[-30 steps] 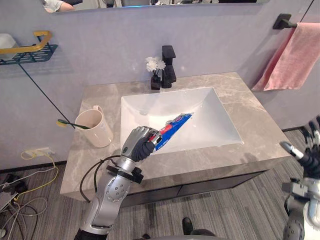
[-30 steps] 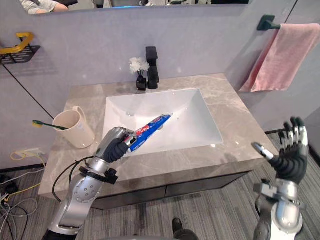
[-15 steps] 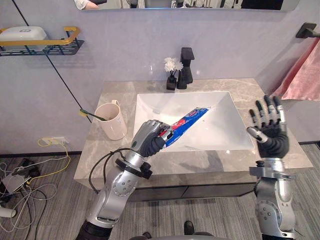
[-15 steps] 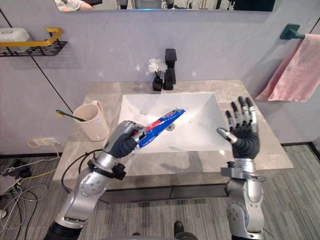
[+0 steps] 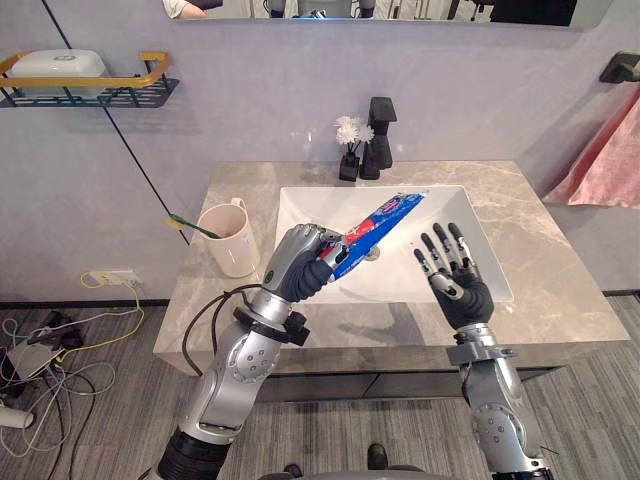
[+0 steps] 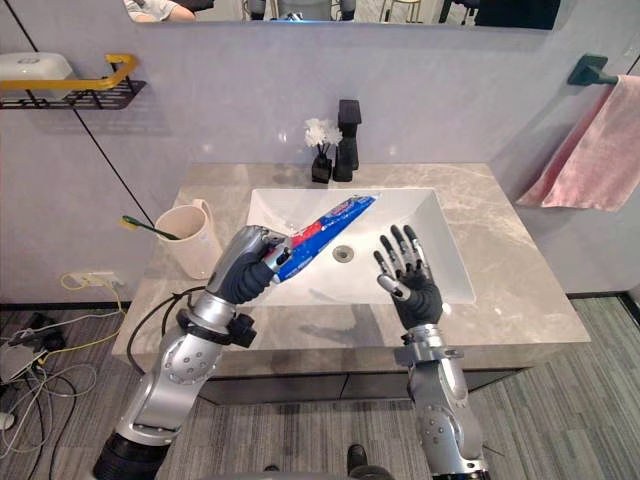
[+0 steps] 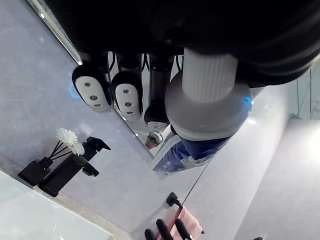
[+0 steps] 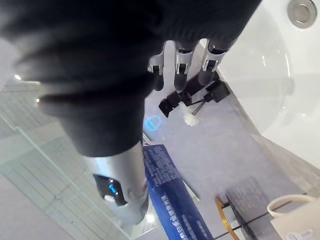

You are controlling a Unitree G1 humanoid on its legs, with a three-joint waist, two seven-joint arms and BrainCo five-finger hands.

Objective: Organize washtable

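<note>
A blue and red toothpaste tube [image 5: 374, 224] slants up over the white sink [image 5: 455, 268], held by its lower end. My left hand [image 5: 297, 262] is shut on it above the sink's front left corner; in the left wrist view the tube's white cap end [image 7: 207, 95] shows close up. My right hand [image 5: 455, 282] hangs open over the sink's front right part, fingers spread, apart from the tube. A cream mug [image 5: 228, 239] with a green toothbrush [image 5: 190, 226] in it stands on the marble counter [image 5: 545, 296] at the left.
A black faucet [image 5: 380, 139] and a small black vase of white flowers [image 5: 349, 145] stand behind the sink. On the left wall a yellow-railed shelf [image 5: 90, 88] carries a white soap box. A pink towel [image 5: 604, 162] hangs at the right.
My right hand has moved left and forward, in over the sink. The left hand has lifted the tube slightly higher. The camera has shifted a little.
</note>
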